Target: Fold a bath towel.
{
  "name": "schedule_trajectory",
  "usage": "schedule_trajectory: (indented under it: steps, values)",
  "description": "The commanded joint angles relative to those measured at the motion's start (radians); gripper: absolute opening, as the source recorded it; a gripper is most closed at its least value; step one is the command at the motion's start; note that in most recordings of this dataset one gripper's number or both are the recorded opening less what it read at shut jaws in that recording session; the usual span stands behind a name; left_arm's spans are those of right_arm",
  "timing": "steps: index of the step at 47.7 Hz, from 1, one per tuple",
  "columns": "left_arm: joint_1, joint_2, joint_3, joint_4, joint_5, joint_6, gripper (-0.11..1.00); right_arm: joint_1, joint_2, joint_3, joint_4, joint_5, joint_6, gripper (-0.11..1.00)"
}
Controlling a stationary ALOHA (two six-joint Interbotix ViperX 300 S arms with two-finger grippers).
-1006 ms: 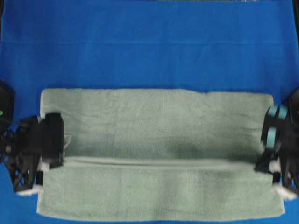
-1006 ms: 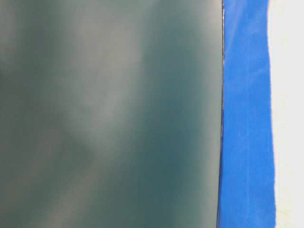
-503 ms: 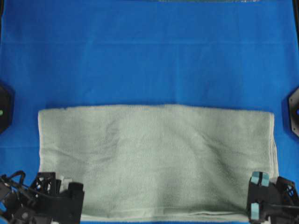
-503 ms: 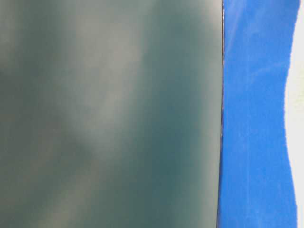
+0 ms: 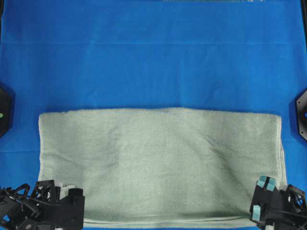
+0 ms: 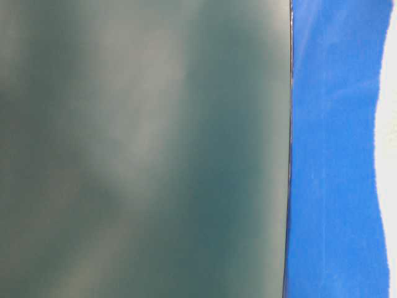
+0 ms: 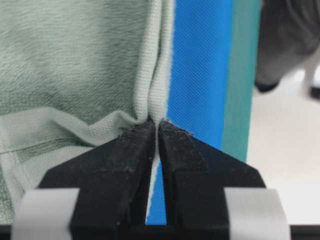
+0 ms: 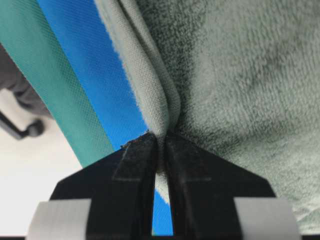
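Sage-green terry, the bath towel [image 5: 160, 165] lies folded in a wide rectangle on the near half of the blue cloth [image 5: 153, 57] covering the tabletop, its doubled hemmed border along the near edge. Left gripper [image 7: 156, 131] sits at the near left corner, clenched on two layers of hem pinched between its black fingers [image 7: 131, 150]. Right gripper [image 8: 161, 142] sits at the near right corner, likewise clamped on the folded hem. Table-level view shows only a blurred grey-green surface beside a strip of the blue cloth, with a whitish fuzzy edge beyond it.
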Motion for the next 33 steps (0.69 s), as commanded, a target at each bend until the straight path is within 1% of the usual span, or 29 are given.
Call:
schedule_trajectory:
  steps: [1,6,7,9,12,14,16,17,19,20,23,26,28,30,33]
  values:
    - [0.000,-0.012,-0.009,0.002,-0.003,-0.021,0.07,0.017,-0.011,-0.006,0.012,0.000,0.021,0.08]
    - [-0.002,-0.009,-0.021,0.003,-0.005,-0.025,0.37,0.017,-0.011,-0.012,0.011,0.005,0.034,0.10]
    - [-0.002,-0.009,-0.025,0.002,-0.005,-0.023,0.44,0.017,-0.011,-0.014,0.008,0.006,0.032,0.14]
    - [-0.002,-0.014,-0.032,0.002,-0.006,-0.017,0.57,0.017,-0.011,-0.017,0.003,0.017,0.032,0.27]
    - [0.002,-0.025,-0.051,0.006,0.003,0.000,0.75,0.015,-0.021,-0.026,-0.023,0.057,0.029,0.46]
    - [0.011,-0.038,-0.061,0.012,0.014,0.011,0.82,0.012,-0.035,-0.034,-0.049,0.092,0.029,0.57]
    - [0.018,-0.057,-0.074,0.023,0.031,0.026,0.81,0.008,-0.054,-0.043,-0.083,0.135,0.029,0.66]
    - [0.023,-0.067,-0.080,0.026,0.044,0.035,0.80,0.002,-0.067,-0.049,-0.100,0.156,0.029,0.68]
    - [0.035,-0.092,-0.091,0.034,0.075,0.060,0.78,-0.008,-0.098,-0.057,-0.135,0.210,0.029,0.67]
    - [0.041,-0.106,-0.097,0.037,0.092,0.072,0.76,-0.015,-0.121,-0.061,-0.163,0.252,0.029,0.65]
    - [0.061,-0.155,-0.110,0.046,0.160,0.117,0.74,-0.035,-0.175,-0.061,-0.212,0.339,0.028,0.62]
    - [0.087,-0.195,-0.109,0.055,0.216,0.156,0.75,-0.061,-0.227,-0.044,-0.247,0.425,0.026,0.63]
    - [0.112,-0.219,-0.100,0.063,0.253,0.184,0.75,-0.092,-0.267,-0.020,-0.268,0.482,0.020,0.63]
    - [0.153,-0.247,-0.081,0.071,0.296,0.212,0.75,-0.127,-0.299,0.005,-0.281,0.509,0.008,0.64]
    - [0.212,-0.282,-0.052,0.072,0.348,0.244,0.75,-0.190,-0.339,0.044,-0.288,0.523,-0.031,0.63]
